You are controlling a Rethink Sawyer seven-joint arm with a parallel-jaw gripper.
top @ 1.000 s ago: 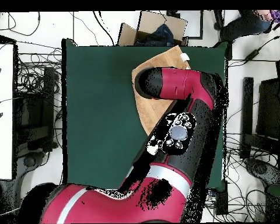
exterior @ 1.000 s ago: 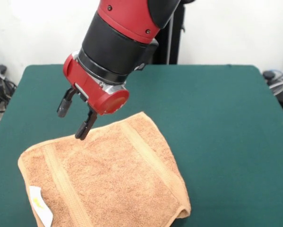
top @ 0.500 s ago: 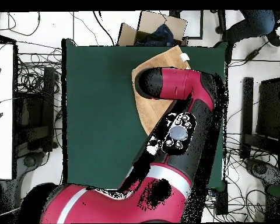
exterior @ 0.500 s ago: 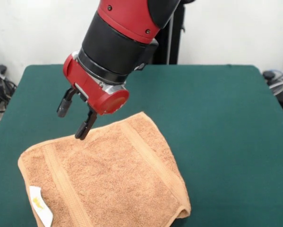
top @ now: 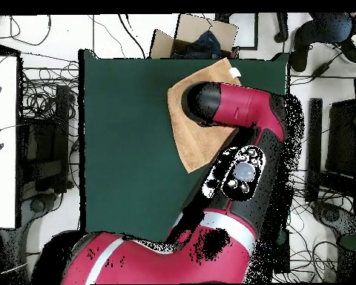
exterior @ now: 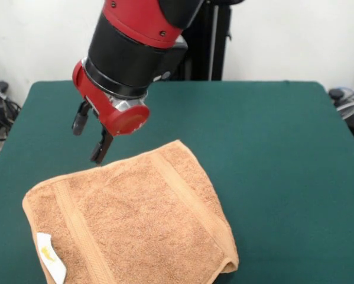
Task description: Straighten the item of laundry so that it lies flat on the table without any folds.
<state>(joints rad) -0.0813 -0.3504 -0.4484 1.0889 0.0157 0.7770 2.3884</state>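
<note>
I see the green table filling most of the front view. The tan-orange towel lies on its near left part, with one corner at the near right folded under. Its white label is at the near left edge. My gripper hangs high above the towel, its two black fingers spread apart and holding nothing.
</note>
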